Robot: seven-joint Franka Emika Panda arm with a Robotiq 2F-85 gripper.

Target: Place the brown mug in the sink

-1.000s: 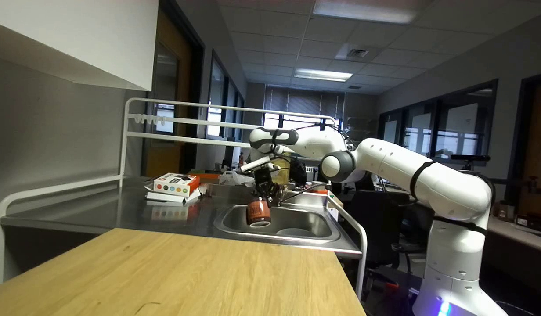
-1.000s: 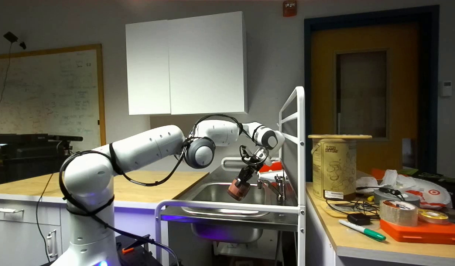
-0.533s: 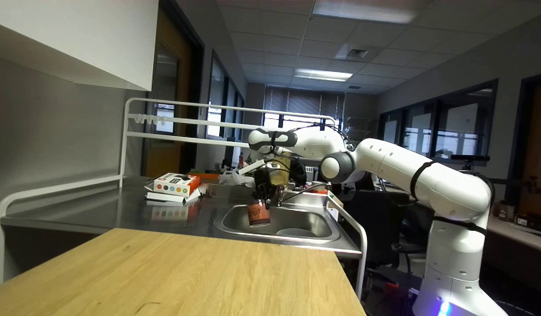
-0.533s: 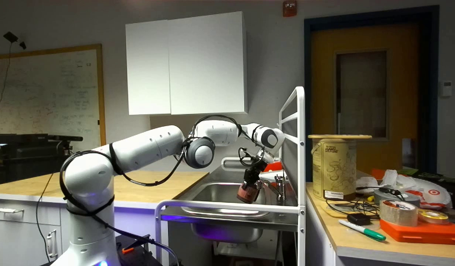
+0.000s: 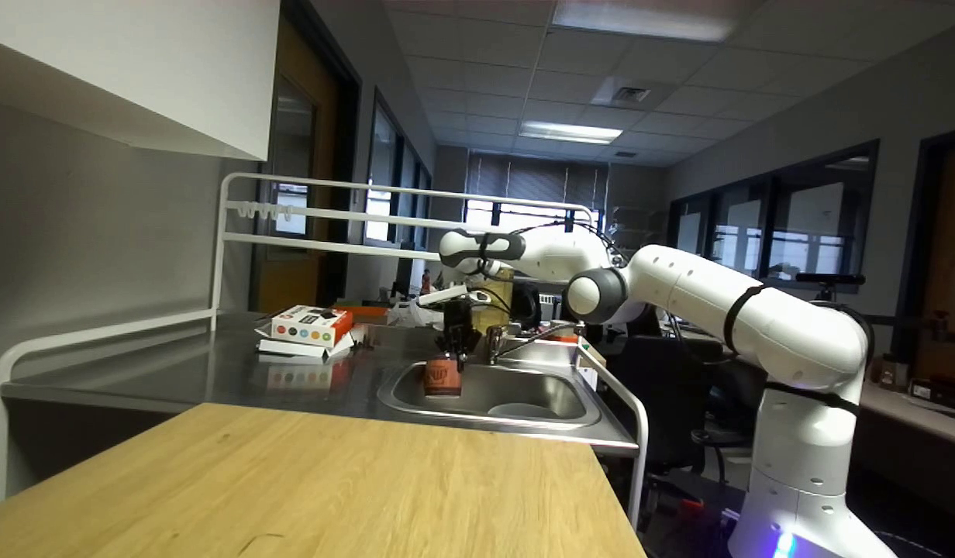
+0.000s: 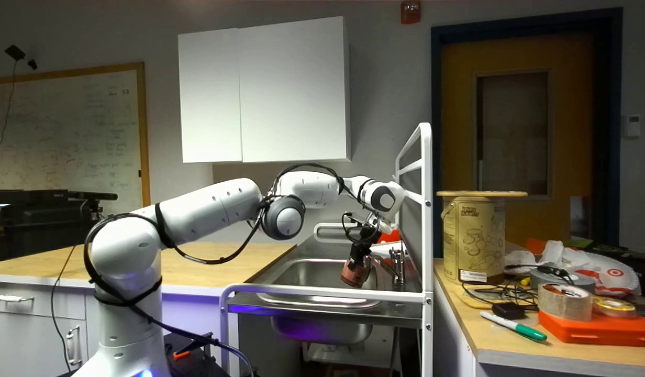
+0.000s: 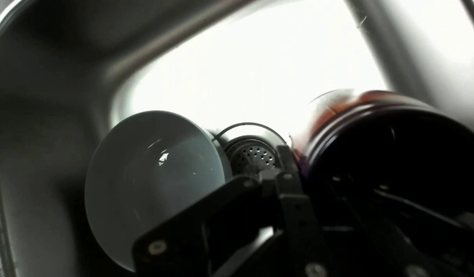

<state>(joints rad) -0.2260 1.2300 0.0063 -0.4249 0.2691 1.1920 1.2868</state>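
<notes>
The brown mug shows in both exterior views, with lettering on its side. It hangs at the sink basin, near the faucet, tilted slightly. My gripper is shut on the mug's wall by the rim; it also shows in an exterior view. In the wrist view the mug's rim is on the right, with a finger of the gripper along its outside; the other finger is dark against the mug's inside. I cannot tell whether the mug's base touches the sink floor.
A grey bowl lies in the sink beside the drain. The faucet stands at the sink's back edge. A white rail runs along the sink's side. A box sits on the steel counter. A wooden counter adjoins.
The gripper, holding the mug, has moved toward the faucet side, left in an exterior view and right in an exterior view. The mug has turned more upright. The rest of the arm barely moved.
</notes>
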